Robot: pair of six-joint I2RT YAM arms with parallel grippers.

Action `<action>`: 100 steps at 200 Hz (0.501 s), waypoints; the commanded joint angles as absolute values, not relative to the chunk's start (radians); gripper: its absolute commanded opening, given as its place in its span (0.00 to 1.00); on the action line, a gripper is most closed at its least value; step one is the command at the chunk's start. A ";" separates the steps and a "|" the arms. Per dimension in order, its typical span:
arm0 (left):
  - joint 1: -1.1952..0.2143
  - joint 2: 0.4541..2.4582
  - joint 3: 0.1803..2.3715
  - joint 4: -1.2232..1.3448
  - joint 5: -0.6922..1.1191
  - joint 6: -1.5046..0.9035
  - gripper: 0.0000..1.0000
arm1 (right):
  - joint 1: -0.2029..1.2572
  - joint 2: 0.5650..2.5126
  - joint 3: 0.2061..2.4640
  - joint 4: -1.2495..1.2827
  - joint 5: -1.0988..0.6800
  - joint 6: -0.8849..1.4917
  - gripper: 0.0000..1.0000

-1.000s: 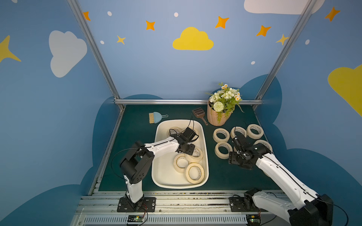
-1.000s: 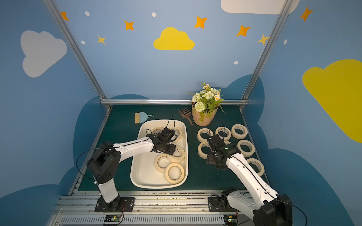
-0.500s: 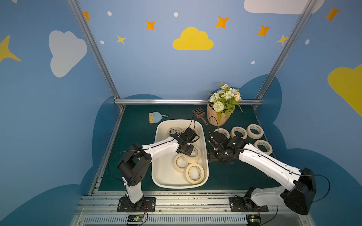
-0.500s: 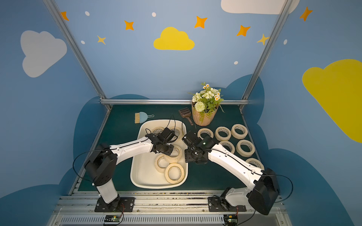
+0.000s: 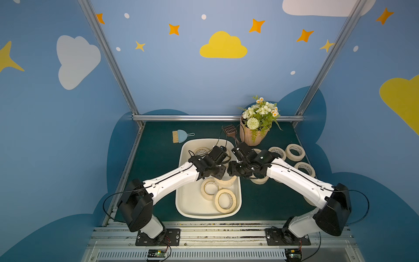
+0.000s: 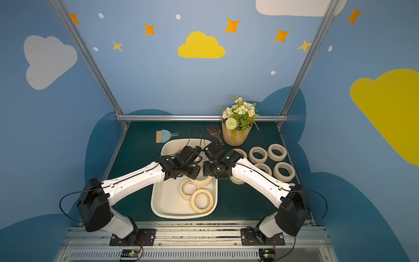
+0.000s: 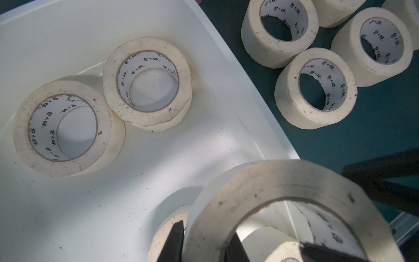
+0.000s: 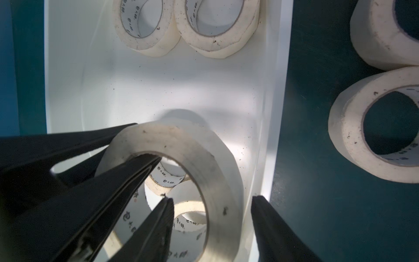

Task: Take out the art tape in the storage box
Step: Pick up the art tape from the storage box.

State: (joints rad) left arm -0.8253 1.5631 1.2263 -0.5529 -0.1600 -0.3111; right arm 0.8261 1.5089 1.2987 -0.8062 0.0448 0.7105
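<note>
While the left gripper (image 7: 206, 236) clamps the wall of a raised masking-tape roll (image 7: 283, 181), the right gripper (image 8: 212, 200) holds open jaws astride its opposite wall.

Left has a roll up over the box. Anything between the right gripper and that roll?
Nothing visible. The right gripper straddles the roll's wall, one finger inside the ring, one outside, jaws open. The left gripper pinches the opposite side.
</note>
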 commanded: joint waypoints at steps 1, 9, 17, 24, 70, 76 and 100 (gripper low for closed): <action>-0.833 1.512 1.205 -0.519 -0.130 -0.334 0.13 | 0.807 1.536 1.314 -0.780 0.022 0.730 0.55; -0.834 1.500 1.196 -0.510 -0.121 -0.338 0.13 | 0.804 1.540 1.314 -0.775 0.017 0.730 0.46; -0.836 1.491 1.188 -0.500 -0.113 -0.341 0.14 | 0.801 1.541 1.315 -0.773 0.017 0.730 0.30; -0.836 1.488 1.183 -0.498 -0.109 -0.340 0.15 | 0.800 1.540 1.317 -0.772 0.022 0.730 0.17; -0.837 1.420 1.117 -0.433 -0.062 -0.333 0.94 | 0.771 1.537 1.324 -0.798 0.066 0.720 0.00; -0.836 1.398 1.107 -0.426 -0.057 -0.337 1.00 | 0.764 1.534 1.324 -0.805 0.071 0.717 0.00; -0.835 1.312 1.071 -0.421 -0.066 -0.336 1.00 | 0.731 1.502 1.318 -0.854 0.121 0.702 0.00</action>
State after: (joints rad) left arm -0.8337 1.3930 1.0958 -0.4454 -0.0853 -0.3309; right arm 0.7578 1.5414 1.2976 -0.8215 0.0578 0.6960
